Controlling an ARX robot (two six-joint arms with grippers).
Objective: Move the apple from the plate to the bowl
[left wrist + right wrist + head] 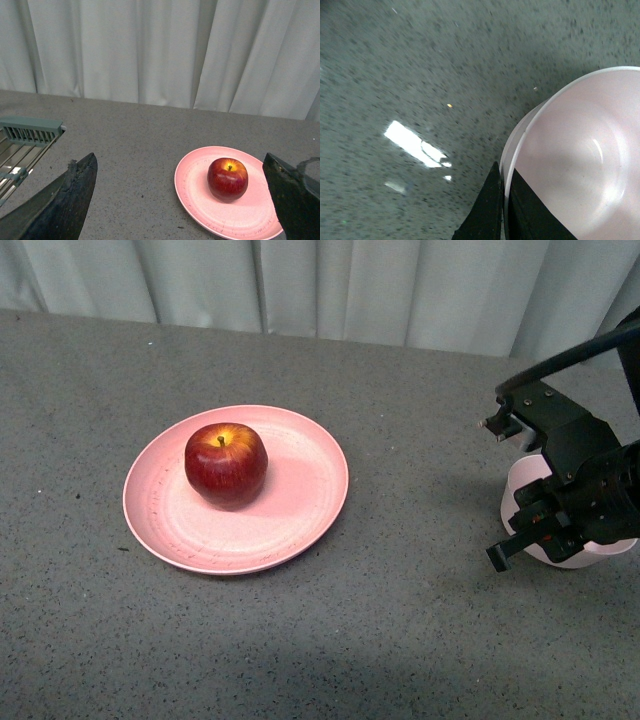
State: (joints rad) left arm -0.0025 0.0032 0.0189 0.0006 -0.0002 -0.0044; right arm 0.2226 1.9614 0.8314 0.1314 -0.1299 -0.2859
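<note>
The apple [225,462] is glossy, the plate [300,502] scuffed matt, the bowl [565,150] perhaps plastic.

The right claw [510,548] hides most of the bowl [524,480], cropped in its wrist view.

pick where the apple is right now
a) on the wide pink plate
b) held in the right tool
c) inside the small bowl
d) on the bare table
a: the apple rests stem-up on the plate, and the bowl shows an empty inside.
</note>
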